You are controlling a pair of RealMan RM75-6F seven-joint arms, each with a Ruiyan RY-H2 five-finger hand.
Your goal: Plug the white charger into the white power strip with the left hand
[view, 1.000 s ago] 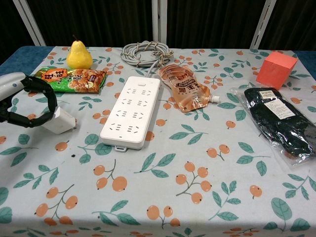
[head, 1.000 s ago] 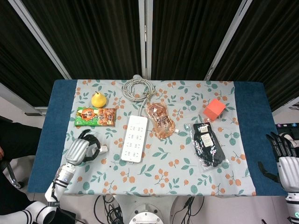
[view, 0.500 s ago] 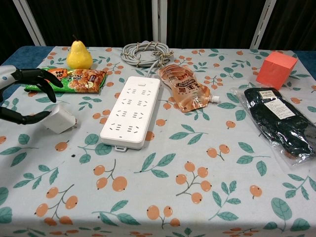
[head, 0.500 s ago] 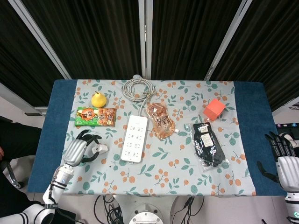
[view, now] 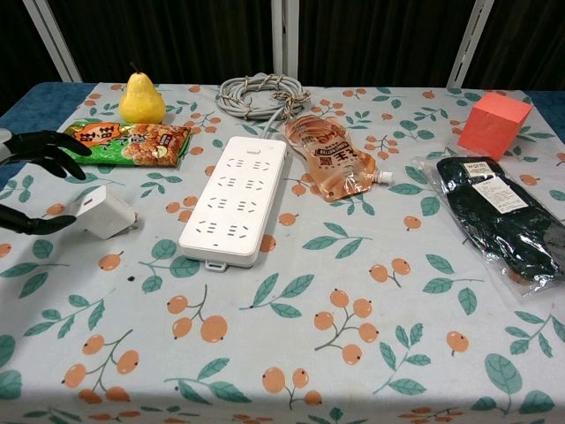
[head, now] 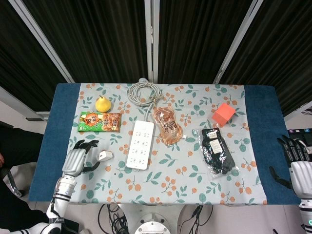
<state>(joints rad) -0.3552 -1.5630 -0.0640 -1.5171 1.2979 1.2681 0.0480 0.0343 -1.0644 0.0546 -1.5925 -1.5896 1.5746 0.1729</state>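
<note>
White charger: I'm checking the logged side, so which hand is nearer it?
Left. The left hand sits just beside the white charger; the right hand is across the table.

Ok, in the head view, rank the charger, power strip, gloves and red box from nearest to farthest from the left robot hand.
1. Charger, just right of the left robot hand.
2. Power strip, centre-left of the table.
3. Gloves, right of centre.
4. Red box, right rear.
</note>
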